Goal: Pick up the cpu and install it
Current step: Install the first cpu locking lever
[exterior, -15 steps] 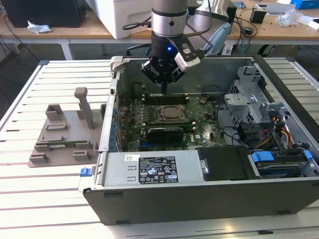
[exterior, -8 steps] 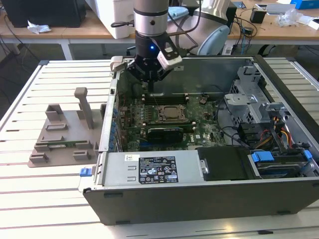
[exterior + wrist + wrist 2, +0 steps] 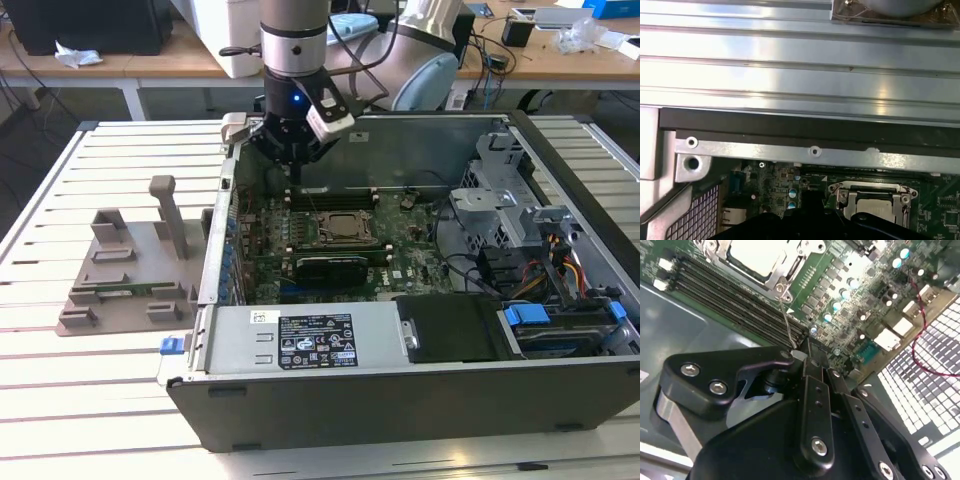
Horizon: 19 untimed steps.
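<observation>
The work surface is a slatted white metal table, with wooden benches and cabling in the background. An open computer case lies on its side on the table, its interior facing up. At the exterior view's left, beside the case, a grey plastic fixture rests on the slats and carries a long green memory stick in one of its slots.

Inside the case, the green motherboard occupies the floor of the chassis. A drive cage with blue latches sits at the exterior view's right, and a black rectangular card stands in a slot near the middle of the board.

The arm reaches down from the top of the exterior view, and its gripper hangs over the far edge of the board, just above the memory slots.

The cpu lies seated in the socket, framed by the metal retention bracket; its silvery top shows in both wrist views.

In the second wrist view the black fingers appear drawn together with nothing between them. The gripper stands near the socket but apart from the cpu.
</observation>
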Available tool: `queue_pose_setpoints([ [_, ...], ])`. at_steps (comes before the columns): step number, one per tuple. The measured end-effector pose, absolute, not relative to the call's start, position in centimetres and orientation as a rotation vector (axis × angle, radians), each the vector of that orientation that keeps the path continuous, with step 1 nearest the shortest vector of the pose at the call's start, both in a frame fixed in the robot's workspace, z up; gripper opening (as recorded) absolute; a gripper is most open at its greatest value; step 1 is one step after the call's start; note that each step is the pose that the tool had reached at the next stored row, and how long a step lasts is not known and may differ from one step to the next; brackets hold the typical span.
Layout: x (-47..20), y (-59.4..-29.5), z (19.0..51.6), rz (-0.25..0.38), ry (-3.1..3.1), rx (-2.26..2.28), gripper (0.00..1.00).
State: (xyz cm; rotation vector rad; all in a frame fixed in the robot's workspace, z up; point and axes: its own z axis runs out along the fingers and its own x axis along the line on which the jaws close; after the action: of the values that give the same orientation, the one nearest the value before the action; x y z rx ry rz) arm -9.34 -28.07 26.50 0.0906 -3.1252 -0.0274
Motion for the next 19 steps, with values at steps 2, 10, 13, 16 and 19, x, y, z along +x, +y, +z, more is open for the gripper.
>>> queue_pose_setpoints([
  [2, -8.3, -28.1, 26.5, -0.027, -3.125, 0.091, 0.11],
  [10, -4.8, -28.0, 26.4, -0.028, -3.118, 0.090, 0.11],
  [13, -4.0, -28.0, 26.4, -0.028, -3.116, 0.090, 0.11],
  [16, -3.9, -28.0, 26.4, -0.028, -3.116, 0.090, 0.11],
  [19, -4.0, -28.1, 26.2, -0.028, -3.116, 0.090, 0.11],
])
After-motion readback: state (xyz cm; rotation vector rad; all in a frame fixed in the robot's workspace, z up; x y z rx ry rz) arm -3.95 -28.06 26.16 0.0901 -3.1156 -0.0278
